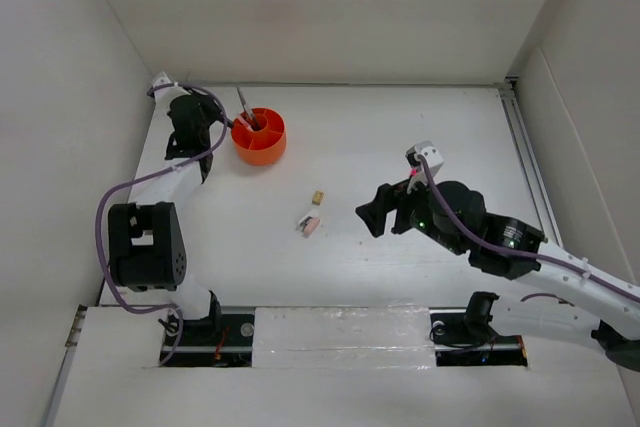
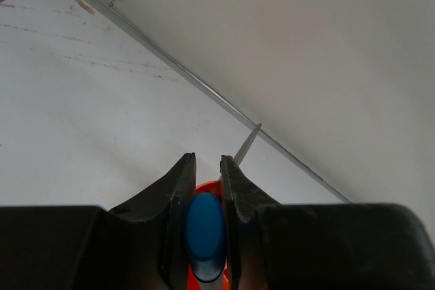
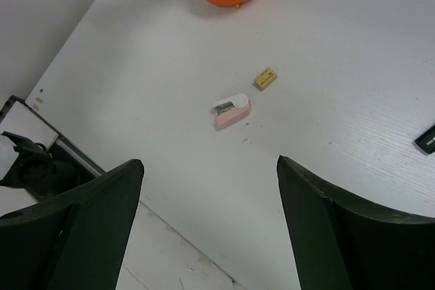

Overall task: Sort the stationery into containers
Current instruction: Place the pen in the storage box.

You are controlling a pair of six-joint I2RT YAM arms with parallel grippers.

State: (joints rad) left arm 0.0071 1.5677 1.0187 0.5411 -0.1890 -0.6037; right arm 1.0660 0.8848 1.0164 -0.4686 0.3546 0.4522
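Left claw (image 2: 207, 162) clamped on blue-capped marker (image 2: 205, 232), orange tub (image 1: 258, 150) directly beneath. Right claw (image 3: 211, 168) spread wide, empty; tan eraser (image 3: 265, 78) and pink-and-white stapler (image 3: 230, 116) on worktop (image 3: 340, 100) ahead of it.

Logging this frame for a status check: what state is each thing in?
left gripper: jaws shut on blue-capped marker
right gripper: jaws open, empty
tub: upright, some items inside
tan eraser: loose on table
pink-and-white stapler: on table
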